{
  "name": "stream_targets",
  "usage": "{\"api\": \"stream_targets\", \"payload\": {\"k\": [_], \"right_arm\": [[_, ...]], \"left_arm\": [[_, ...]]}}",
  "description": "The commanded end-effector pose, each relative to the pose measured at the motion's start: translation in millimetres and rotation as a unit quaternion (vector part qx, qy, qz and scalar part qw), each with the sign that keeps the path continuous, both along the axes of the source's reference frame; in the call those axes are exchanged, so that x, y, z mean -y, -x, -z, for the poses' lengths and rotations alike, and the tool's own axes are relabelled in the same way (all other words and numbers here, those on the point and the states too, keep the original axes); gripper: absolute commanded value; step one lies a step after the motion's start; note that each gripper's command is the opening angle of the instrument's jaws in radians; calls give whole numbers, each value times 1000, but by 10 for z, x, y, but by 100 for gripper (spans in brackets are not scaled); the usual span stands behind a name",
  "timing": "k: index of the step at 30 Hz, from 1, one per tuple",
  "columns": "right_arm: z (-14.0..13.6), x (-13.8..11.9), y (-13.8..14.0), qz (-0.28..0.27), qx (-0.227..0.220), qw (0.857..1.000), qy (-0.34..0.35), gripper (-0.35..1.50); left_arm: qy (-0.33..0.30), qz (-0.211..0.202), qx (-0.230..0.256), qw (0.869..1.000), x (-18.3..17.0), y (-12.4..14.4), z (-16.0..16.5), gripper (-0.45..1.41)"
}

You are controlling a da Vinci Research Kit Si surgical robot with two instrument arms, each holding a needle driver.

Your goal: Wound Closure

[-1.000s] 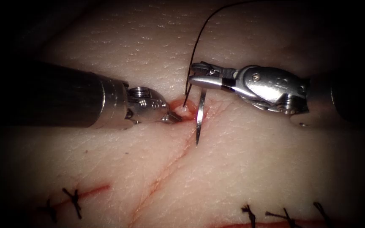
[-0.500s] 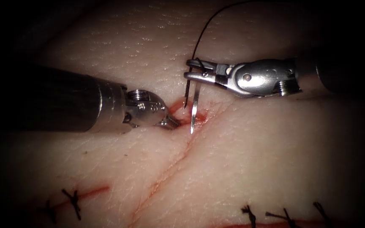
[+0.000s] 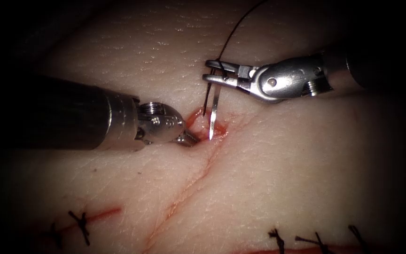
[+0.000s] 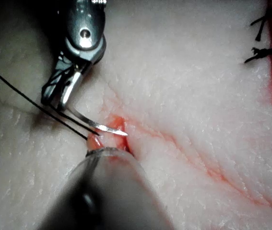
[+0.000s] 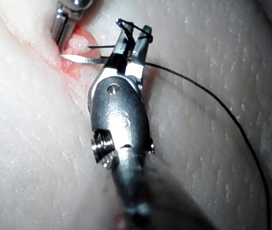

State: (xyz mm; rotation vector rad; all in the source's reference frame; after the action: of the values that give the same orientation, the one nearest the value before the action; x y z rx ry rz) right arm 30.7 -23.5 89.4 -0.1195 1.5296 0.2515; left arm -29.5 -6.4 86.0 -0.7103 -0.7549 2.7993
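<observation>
Right steel needle driver (image 3: 214,75): jaws clamped on curved silver needle (image 3: 214,110), tip at red cut (image 3: 198,176), entry unclear. Left driver (image 3: 190,138): jaws hidden at cut's 9 o'clock lip; grip cannot be told.

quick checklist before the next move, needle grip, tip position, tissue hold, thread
1. Right tool shut on the needle, near its swaged end: ok.
2. Needle tip at the cut, by the red fluid, right of the lifted edge; whether it has entered the tissue: cannot tell.
3. Left tool shut on the cut's left edge, lifted: ok.
4. Thread is looped around the right tool's jaws: not ok.
5. Tools apart, not touching: ok.
</observation>
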Motion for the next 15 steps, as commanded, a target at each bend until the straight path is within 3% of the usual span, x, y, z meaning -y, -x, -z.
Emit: {"api": "stream_targets", "payload": {"k": [1, 15], "right_arm": [[-6, 3, -9, -2, -3, 1000, 1, -35], [-16, 17, -24, -1, -6, 1000, 24, -35]], "left_arm": [[-1, -1, -1, 1000, 2, 6, -6, 0], [-4, 1, 11, 1000, -4, 0, 3, -3]]}}
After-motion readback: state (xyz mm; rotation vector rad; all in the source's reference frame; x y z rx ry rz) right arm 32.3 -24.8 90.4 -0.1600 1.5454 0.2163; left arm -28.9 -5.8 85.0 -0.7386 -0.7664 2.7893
